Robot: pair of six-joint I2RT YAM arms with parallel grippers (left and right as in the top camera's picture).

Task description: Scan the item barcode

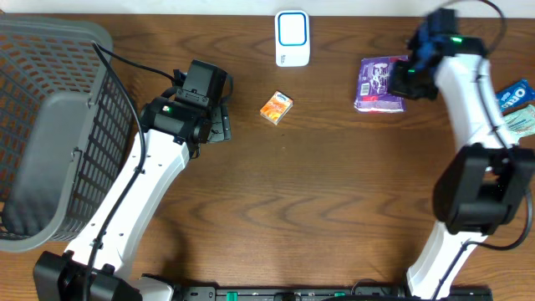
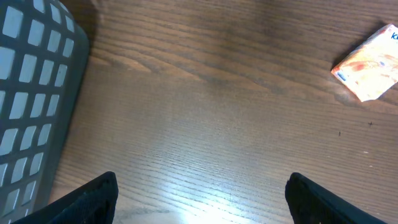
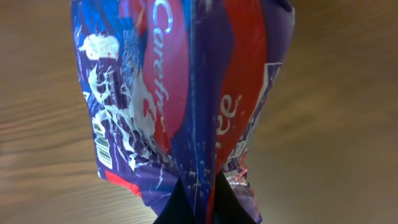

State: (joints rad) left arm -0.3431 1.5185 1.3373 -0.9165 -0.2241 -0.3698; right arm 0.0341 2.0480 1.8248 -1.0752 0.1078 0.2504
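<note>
Right fingers (image 3: 179, 210): pressed together, pinching the purple packet (image 3: 180, 93) right on its middle seam.
Left fingers (image 2: 93, 199): spread wide, nothing between them, hanging over bare desk (image 2: 205, 112), touching nothing.
Purple packet, place: far side of the desk towards the right, just right of the scanner (image 1: 292, 38), partly under the right wrist; lifted or resting, cannot tell.
Barcode (image 3: 101, 144): narrow strip on the packet's left edge in the right wrist view, facing the camera.
Orange box (image 1: 276, 108): lying flat near the middle of the far half, between the two arms, ahead and to the right of the left fingers, apart from them.
Basket (image 1: 50, 125): grey mesh, at the left edge of the desk, close beside the left arm.
Right edge: blue packet (image 1: 514, 94) and a greenish item (image 1: 522, 122), both mostly in view just right of the right arm.
Count: two arms, one purple packet, one orange box, one white-and-blue scanner, one basket, two items at the right edge.
</note>
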